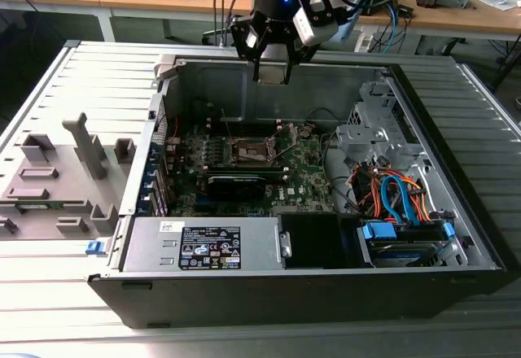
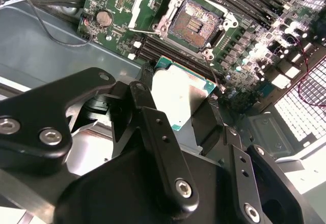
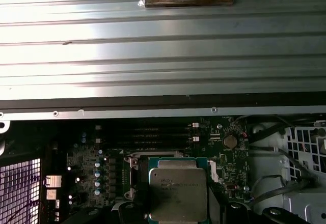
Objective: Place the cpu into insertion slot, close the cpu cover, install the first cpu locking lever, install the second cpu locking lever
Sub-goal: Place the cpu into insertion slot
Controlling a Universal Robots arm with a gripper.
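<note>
The black two-fingered gripper is pinching the cpu, a small flat square chip with a pale silver-beige metal top. In the second wrist view one dark finger sits against each of two opposite edges. The chip hangs clear of the board, above the open black-and-grey computer case.

The insertion slot, a small square socket with a brownish-gold contact field and a dark metal rim, lies below the gripper and a little ahead of the held chip. It is bare, and nothing rests on its contacts. Just beside it, a silver-grey square frame plate with a large window, which I take to be the cpu cover, looks swung away from the socket.

The step in hand appears to be carrying the chip to the slot, and the chip is not yet seated. In the first wrist view the cpu looks roughly square to the green motherboard beneath.

To do this well, the chip should stay level and its edges parallel to the socket rim. It should come straight down, never sliding across the contact field. I cannot tell from these views where the chip's orientation marks are, so its rotation deserves a check.
</note>
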